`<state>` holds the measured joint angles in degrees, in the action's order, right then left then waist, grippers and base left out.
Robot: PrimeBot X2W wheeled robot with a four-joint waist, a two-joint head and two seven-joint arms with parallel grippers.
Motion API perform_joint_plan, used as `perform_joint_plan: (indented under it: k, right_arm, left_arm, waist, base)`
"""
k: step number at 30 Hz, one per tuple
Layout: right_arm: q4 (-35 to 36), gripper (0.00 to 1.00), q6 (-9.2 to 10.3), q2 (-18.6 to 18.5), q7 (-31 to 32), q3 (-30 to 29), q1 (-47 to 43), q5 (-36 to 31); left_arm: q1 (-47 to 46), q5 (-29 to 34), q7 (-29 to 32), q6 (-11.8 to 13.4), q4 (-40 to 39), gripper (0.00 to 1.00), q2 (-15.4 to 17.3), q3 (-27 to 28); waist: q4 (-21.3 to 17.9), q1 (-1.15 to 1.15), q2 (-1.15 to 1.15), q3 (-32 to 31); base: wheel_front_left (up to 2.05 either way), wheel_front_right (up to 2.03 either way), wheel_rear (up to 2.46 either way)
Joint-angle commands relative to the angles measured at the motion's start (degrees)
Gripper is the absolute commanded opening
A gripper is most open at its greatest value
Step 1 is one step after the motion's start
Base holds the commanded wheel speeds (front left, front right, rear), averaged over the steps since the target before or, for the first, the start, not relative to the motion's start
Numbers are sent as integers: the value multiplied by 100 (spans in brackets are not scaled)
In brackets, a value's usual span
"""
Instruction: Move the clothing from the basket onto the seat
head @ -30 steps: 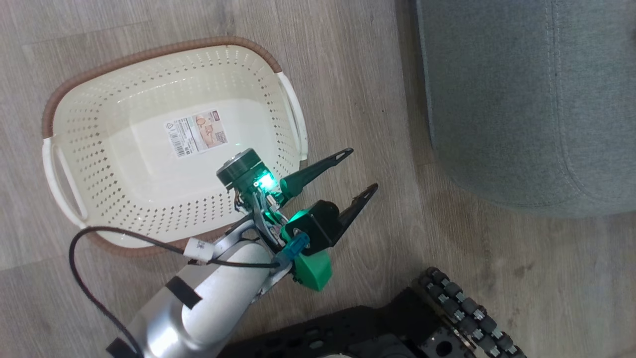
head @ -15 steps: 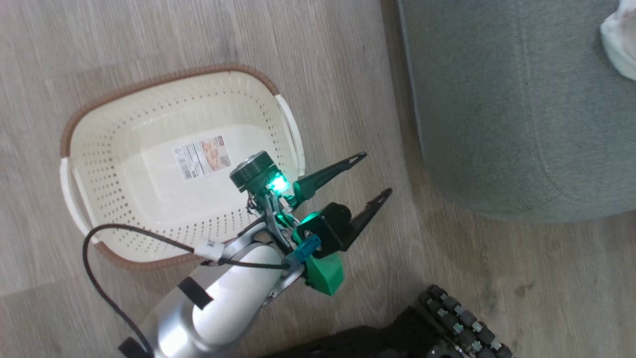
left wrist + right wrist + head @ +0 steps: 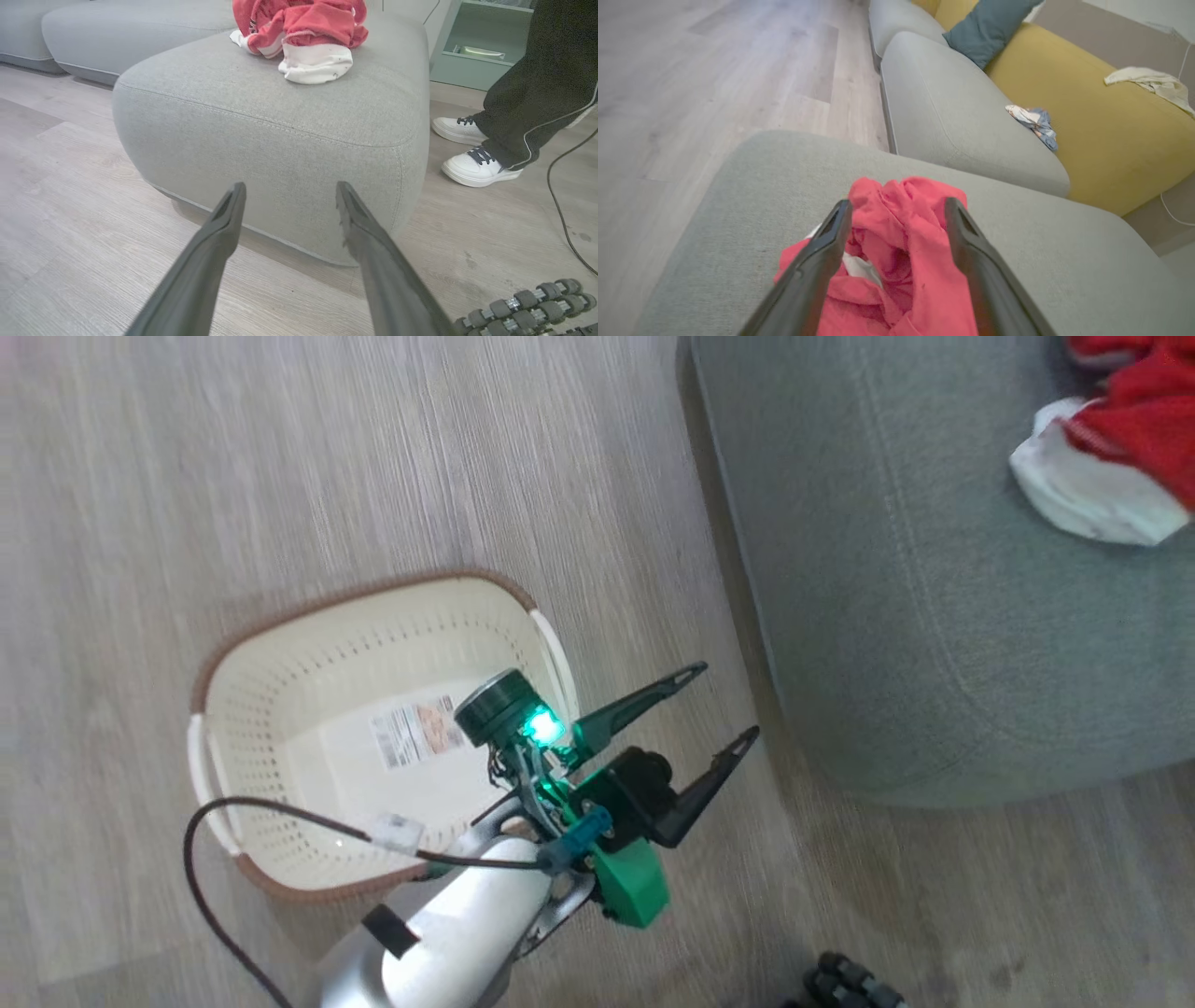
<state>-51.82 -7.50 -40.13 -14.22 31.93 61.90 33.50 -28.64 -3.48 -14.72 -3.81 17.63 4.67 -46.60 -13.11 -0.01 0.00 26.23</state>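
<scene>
clothing (image 3: pixel 1134 439) heaped on seat (image 3: pixel 934 616) top, no clear long axis. right gripper (image 3: pixel 899 202) directly over it, fingers spread, empty: nearer arm. left gripper (image 3: pixel 727 702) spread, empty, off seat's side beside basket (image 3: pixel 271 709).

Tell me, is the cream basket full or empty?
Empty: the basket shows a bare bottom and paper label; the red clothing lies on the seat.

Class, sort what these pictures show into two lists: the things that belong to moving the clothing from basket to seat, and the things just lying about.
Belongs to the job:
clothing
basket, now empty
seat
left end effector
right end effector

Just lying about:
teal pillow
blue patterned cloth
cream cloth
person's white shoes
</scene>
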Motion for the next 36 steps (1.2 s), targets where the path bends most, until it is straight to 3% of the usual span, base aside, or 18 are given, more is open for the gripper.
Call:
perform_joint_plan:
  k: [1,6,11,19,24,30,36]
  right_arm:
    - [168,100,1,-217,-59,57,-233,42]
    - [1501,100,1,-516,-75,-60,-684,121]
    - [2656,100,1,-484,-76,-820,-1432,-39]
    - [4183,100,1,320,-77,-2245,-2850,-679]
    - [4853,100,1,1060,-77,-2857,-3647,-984]
    - [5234,100,1,1796,-77,-2957,-4507,-1303]
    - [5222,100,1,2363,-77,-2954,-5178,-1519]
  left_arm:
    - [63,-37,-28,43,-211,100,-75,174]
    - [288,-105,-28,177,-336,100,-116,563]
    - [435,-81,-28,318,-567,100,-95,1092]
    - [735,-108,-28,523,-942,100,-59,2006]
    - [1041,-368,-28,728,-1168,100,-120,2693]
    - [1385,-446,-28,1020,-1427,100,-172,3319]
    - [1752,-462,-28,1331,-1488,100,-178,3475]
  waist:
    - [67,1,0,-303]
    - [164,1,0,-745]
    - [369,1,0,-1144]
    - [796,1,0,-1520]
    - [1120,1,0,-1727]
    - [1463,1,0,-1958]
    - [1702,1,0,-2146]
  base:
    - [0,0,0]
    - [0,0,0]
    - [0,0,0]
    - [0,0,0]
    - [0,0,0]
    - [0,0,0]
    - [0,0,0]
